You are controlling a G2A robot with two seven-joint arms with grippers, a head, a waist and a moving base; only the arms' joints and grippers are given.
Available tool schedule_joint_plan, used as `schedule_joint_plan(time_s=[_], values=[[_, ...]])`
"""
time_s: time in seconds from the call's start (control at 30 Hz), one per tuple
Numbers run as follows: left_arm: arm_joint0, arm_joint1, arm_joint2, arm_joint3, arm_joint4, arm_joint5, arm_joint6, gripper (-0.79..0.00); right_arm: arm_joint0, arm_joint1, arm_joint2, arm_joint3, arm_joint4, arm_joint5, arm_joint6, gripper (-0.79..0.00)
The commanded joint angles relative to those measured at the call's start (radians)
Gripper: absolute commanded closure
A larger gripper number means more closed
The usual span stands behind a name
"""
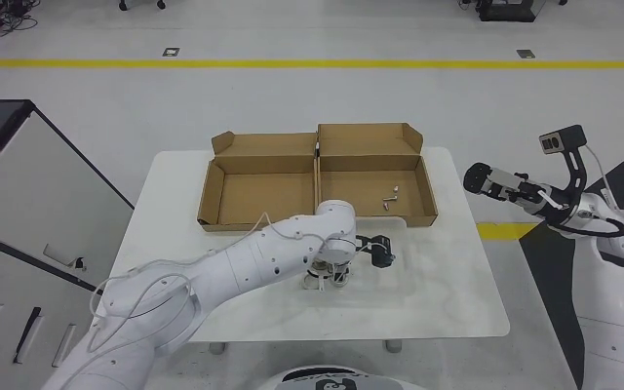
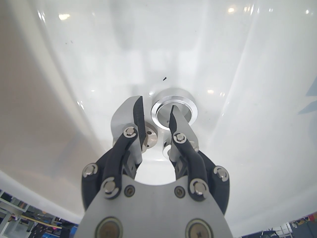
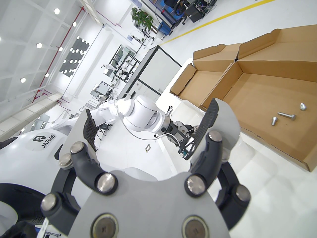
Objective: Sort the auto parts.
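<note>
Left gripper (image 2: 156,104) down near the middle of the white table (image 1: 439,292), fingers (image 2: 138,115) parted: one inside a shiny metal ring (image 2: 173,92), the other outside its wall. Two small flanged discs (image 2: 150,134) lie just beside the ring, under the gripper. Right gripper (image 3: 151,108) held off the table's right side, fingers spread wide. Two open cardboard boxes (image 1: 210,185) side by side at the far edge; bolts (image 3: 287,116) in the right one

Left gripper (image 2: 156,102) and right gripper (image 3: 151,105), jaws apart.
</note>
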Motion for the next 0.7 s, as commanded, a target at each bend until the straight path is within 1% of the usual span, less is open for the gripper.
schedule_joint_plan(time_s=[0.0, 0.07, 0.17, 0.2, 0.47, 0.57, 0.67], values=[[0.004, -0.003, 0.0, 0.004, 0.003, -0.002, 0.002, -0.249, 0.0, 0.0, 0.0, 0.0, 0.0, 0.0, 0.0, -0.785], [0.006, -0.006, 0.0, 0.011, 0.004, -0.005, 0.005, -0.243, 0.0, 0.0, 0.0, 0.0, 0.0, 0.0, 0.0, -0.785], [0.009, -0.011, 0.0, 0.02, 0.008, -0.011, 0.011, -0.132, 0.0, 0.0, 0.0, 0.0, 0.0, 0.0, 0.0, -0.785], [0.01, -0.013, 0.0, 0.023, 0.009, -0.012, 0.012, -0.003, 0.0, 0.0, 0.0, 0.0, 0.0, 0.0, 0.0, -0.785], [-0.002, -0.026, 0.0, 0.041, -0.009, -0.015, 0.015, 0.0, 0.0, 0.0, 0.0, 0.0, 0.0, 0.0, 0.0, -0.785], [-0.026, -0.021, 0.0, 0.033, -0.052, -0.01, 0.01, 0.0, 0.0, 0.0, 0.0, 0.0, 0.0, 0.0, 0.0, -0.785], [-0.062, -0.008, 0.0, 0.005, -0.104, 0.014, -0.014, 0.0, 0.0, 0.0, 0.0, 0.0, 0.0, 0.0, 0.0, -0.785]])
